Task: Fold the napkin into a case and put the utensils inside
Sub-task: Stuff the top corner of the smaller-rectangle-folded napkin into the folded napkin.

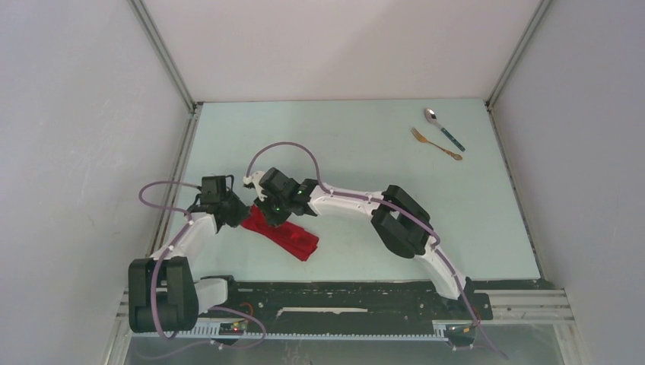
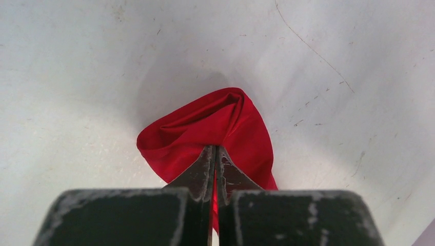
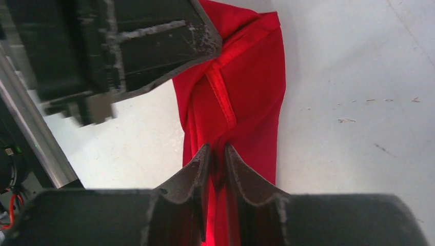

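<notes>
1. Bright, even overhead light floods the pale table (image 1: 365,129); shadows on it are soft and faint.
2. Wrist views: the napkin (image 2: 215,123) glows saturated red, with a faint grey shadow behind it.

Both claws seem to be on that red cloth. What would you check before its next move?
1. Left gripper pinching the napkin: ok.
2. Right gripper pinching the napkin: ok.
3. Napkin folded flat and neat: not ok, it is bunched and twisted.
4. Spoon and fork out of the way: ok, lying far off to the right.
5. Grips on true corners: cannot tell.
</notes>
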